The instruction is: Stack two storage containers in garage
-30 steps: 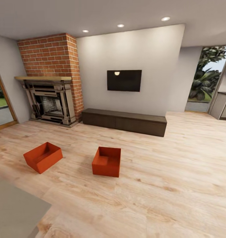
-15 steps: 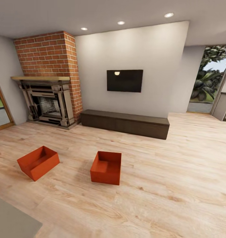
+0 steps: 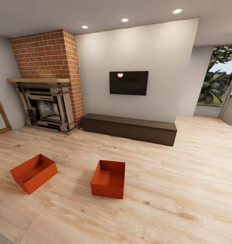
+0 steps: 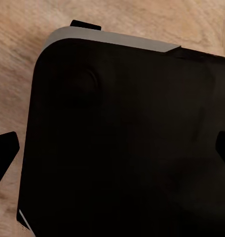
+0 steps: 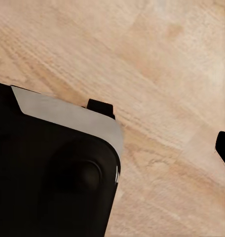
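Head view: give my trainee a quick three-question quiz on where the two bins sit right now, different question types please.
1. True or false: the two storage containers, one on the left and one nearer the middle, are stacked one on the other.
2. Multiple choice: what do both containers rest on? A) dark grey concrete B) the light wood-plank floor C) the long dark cabinet
3. Fill in: the container nearer the brick fireplace is the ___ one in the head view.

Key
1. False: they stand apart, both upright and open-top.
2. B
3. left
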Motion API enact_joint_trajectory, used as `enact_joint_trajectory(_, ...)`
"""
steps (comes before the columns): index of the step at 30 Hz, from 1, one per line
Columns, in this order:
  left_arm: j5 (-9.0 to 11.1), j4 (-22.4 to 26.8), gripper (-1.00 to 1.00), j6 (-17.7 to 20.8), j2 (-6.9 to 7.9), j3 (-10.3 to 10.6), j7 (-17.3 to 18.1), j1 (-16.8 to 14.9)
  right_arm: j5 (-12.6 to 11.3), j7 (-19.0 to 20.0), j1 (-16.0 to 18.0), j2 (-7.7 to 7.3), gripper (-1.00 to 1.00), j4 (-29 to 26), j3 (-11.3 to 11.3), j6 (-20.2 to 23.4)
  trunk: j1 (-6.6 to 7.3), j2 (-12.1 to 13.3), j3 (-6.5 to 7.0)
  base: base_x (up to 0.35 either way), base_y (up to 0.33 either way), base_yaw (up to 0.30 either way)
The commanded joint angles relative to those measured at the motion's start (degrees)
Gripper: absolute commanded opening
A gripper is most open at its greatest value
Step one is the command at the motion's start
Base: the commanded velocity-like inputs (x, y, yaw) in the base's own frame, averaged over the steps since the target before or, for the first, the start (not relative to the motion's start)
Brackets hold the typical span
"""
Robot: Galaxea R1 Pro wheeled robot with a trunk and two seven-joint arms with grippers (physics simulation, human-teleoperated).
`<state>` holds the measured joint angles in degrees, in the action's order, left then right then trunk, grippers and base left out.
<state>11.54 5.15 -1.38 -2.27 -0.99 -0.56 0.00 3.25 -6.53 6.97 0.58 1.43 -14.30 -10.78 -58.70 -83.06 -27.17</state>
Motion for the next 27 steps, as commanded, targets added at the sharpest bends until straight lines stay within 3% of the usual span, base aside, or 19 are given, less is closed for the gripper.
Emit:
enact_joint_trajectory(1,0.3,0.0,1.0,-0.1,-0.02,-0.1,-0.1,0.0,0.3,-0.3,0.1,0.03,1.0,0.2,-0.1,-0.2,-0.03,0.0,-0.05,0.323,0.0,0.0)
enact_joint_trajectory(27,0.2,0.1,1.0,-0.9,-0.02,-0.2,-0.1,0.0,0.0,-0.3,0.1,0.12,1.0,0.2,0.0,-0.2,-0.03,0.0,-0.05,0.323,0.001,-0.003)
